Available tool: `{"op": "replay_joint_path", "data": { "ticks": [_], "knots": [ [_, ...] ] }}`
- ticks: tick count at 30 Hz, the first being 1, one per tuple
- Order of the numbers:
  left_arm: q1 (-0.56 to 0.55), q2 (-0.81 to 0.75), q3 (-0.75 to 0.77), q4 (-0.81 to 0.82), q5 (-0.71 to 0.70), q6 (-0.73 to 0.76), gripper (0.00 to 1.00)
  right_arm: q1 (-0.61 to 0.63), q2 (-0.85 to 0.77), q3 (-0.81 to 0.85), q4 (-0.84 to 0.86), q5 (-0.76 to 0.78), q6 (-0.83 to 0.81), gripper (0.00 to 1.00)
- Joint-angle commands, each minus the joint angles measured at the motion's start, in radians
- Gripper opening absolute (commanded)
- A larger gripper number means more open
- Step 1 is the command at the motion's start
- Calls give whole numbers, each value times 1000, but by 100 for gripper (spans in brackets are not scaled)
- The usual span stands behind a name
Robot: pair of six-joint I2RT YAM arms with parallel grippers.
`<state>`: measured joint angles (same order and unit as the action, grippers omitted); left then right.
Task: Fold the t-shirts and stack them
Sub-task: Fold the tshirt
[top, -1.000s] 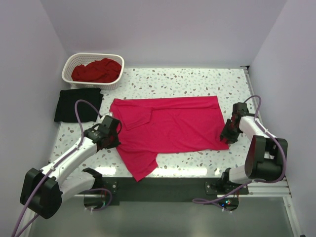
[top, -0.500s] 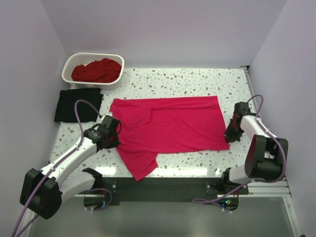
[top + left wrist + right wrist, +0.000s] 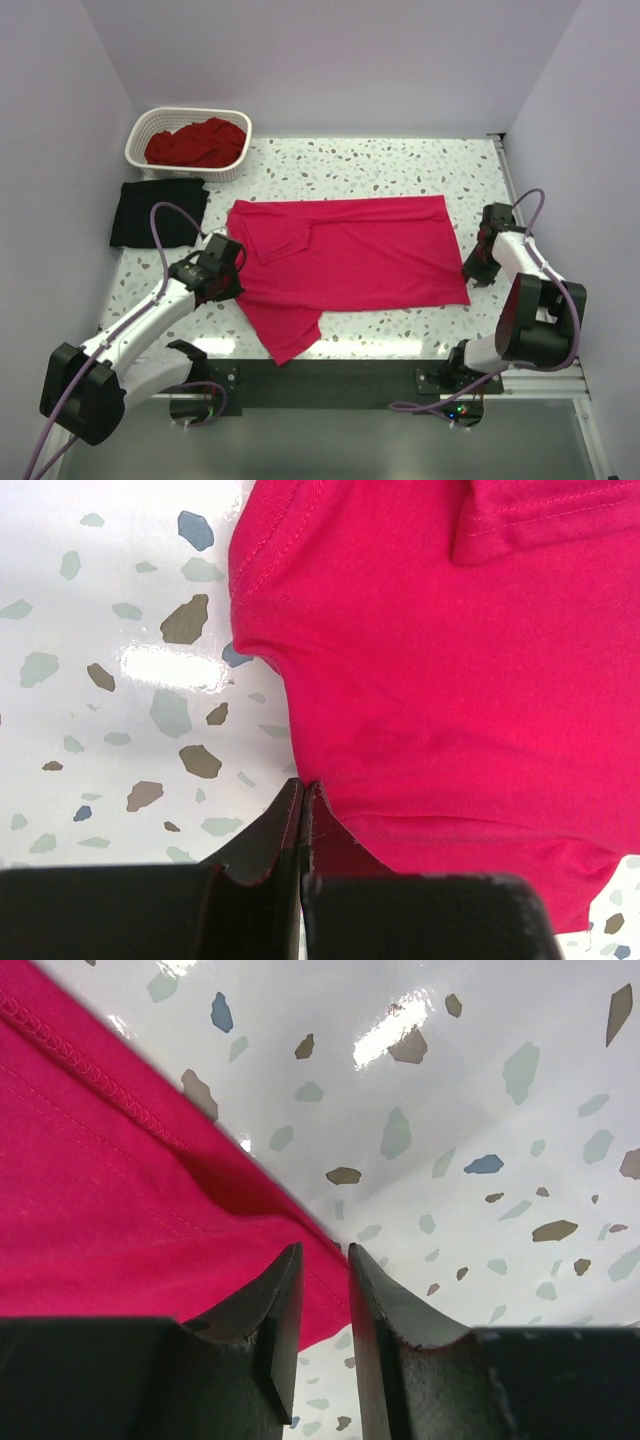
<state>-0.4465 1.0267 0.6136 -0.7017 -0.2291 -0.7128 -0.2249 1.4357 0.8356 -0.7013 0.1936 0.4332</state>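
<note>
My left hand [image 3: 222, 276] is pressed shut on the near-left edge of the pink shirt [image 3: 350, 262]. My right hand [image 3: 478, 272] is slightly open at the hem corner opposite. I'd say I hold only the left end, having just drawn it taut before folding. It lies spread mid-tabletop [image 3: 400, 165], bright and mostly smooth, with one sleeve flapped over and the other trailing toward me. The black shirt [image 3: 158, 212] sits folded at the left.

White lattice basket [image 3: 138, 150] far left, speckled terrazzo table [image 3: 380, 165]
</note>
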Motion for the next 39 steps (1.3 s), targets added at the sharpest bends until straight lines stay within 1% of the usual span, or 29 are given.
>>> {"op": "replay_joint_path", "data": {
  "ticks": [1, 3, 6, 11, 16, 20, 25, 31, 35, 39],
  "knots": [
    [-1, -19, 37, 2, 10, 24, 0, -5, -30, 39, -38, 49, 6, 36],
    [-1, -17, 37, 7, 16, 29, 0, -7, -79, 30, -64, 40, 21, 45],
    [-1, -19, 37, 11, 23, 32, 0, -5, -112, -1, -82, 15, 33, 48],
    [-1, -20, 38, 15, 22, 41, 0, -7, -129, -35, -128, -54, 50, 49],
    [-1, -31, 35, 19, 24, 39, 1, -7, -127, -56, -135, -72, 97, 49],
    [-1, -45, 34, 21, 24, 39, 1, -14, -91, -69, -122, -85, 137, 49],
    [-1, -50, 34, 21, 24, 41, 1, -42, -83, -95, -80, -83, 139, 47],
    [-1, -51, 32, 24, 25, 41, 1, -99, -83, -128, -23, -114, 119, 42],
    [-1, -51, 31, 24, 27, 39, 1, -119, -70, -150, 22, -154, 114, 36],
    [-1, -54, 32, 21, 22, 36, 1, -131, -72, -174, 62, -183, 114, 36]
  ]
}}
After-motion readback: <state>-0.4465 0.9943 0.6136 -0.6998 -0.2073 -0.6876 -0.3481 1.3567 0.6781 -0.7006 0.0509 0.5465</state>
